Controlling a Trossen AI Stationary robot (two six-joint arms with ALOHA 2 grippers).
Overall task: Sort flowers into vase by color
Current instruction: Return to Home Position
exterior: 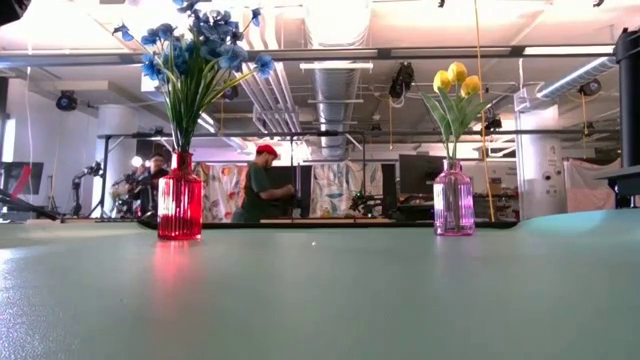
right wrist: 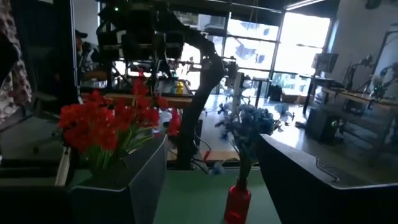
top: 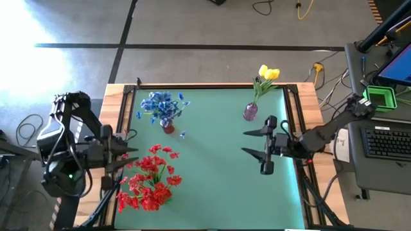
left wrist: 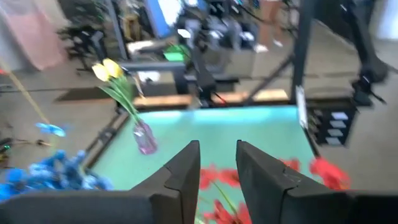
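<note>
My left gripper (top: 130, 159) is at the table's left side, slightly open and empty above a bunch of red flowers (top: 151, 179), whose blooms fan out past its fingers (left wrist: 217, 177) and show in the right wrist view (right wrist: 106, 121). Blue flowers (top: 164, 104) stand by their stems in a red vase (exterior: 180, 195). Yellow flowers (top: 268, 72) stand in a purple vase (exterior: 453, 200) at the far right. My right gripper (top: 253, 142) hangs open and holds nothing, just near of the purple vase, pointing toward the table's left. My left gripper has nothing between its two fingers, and the red flowers stand below and beyond them. The fingers come about level from the table's left. The blooms spread beyond the fingertips toward the near right, and none shows on the tabletop in the low view.
A loose blue petal (top: 183, 135) lies on the green mat beside the red vase. Wooden rails (top: 115, 96) frame the mat. A green box (top: 379, 97) and a keyboard (top: 388, 141) are off the table's right. People (exterior: 262, 185) stand in the room beyond.
</note>
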